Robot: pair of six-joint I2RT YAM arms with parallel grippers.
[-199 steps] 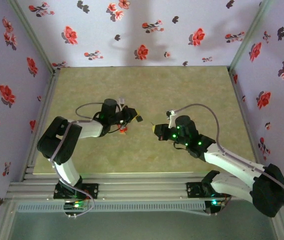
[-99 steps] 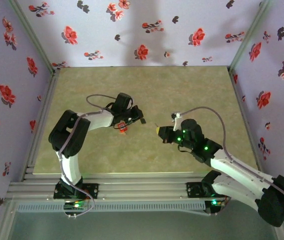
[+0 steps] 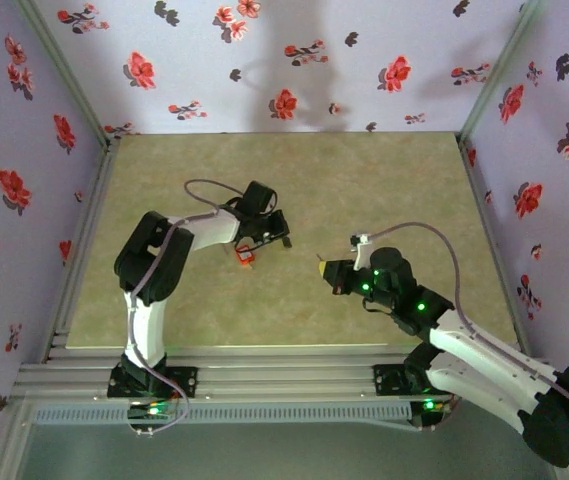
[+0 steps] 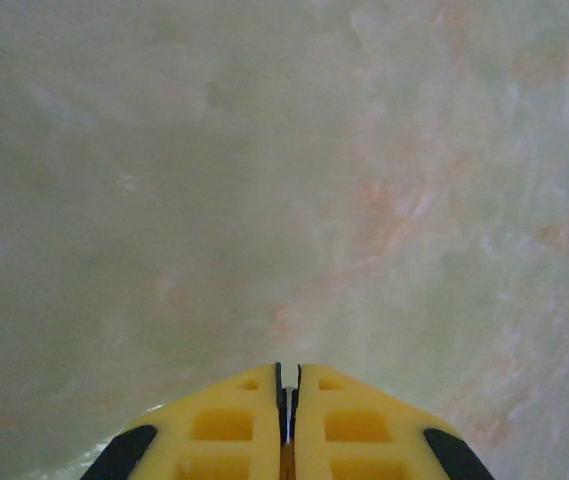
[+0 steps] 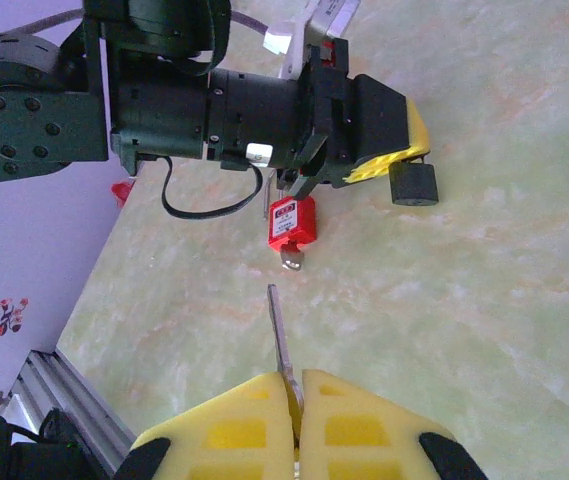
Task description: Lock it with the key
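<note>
The key [image 5: 278, 330] has drawn back toward the near edge with the right jaws, which pinch it. Its head is hidden between them, and its blade points at the unmoved padlock [image 5: 292, 222]. The left jaws, pressed together, have swung rightward, that arm stretched low over the table [image 5: 484, 300]. A dark lump [image 5: 412, 185] at their tip is unclear.

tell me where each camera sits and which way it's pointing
Top external: above and behind the bases, looking down at the table; both arms, left gripper and right gripper show.
Left wrist: on the left arm, facing the table past its shut fingers.
Right wrist: on the right arm, facing the left gripper and red padlock past fingers shut on the key.
Shared: top and right wrist both show the red padlock.
</note>
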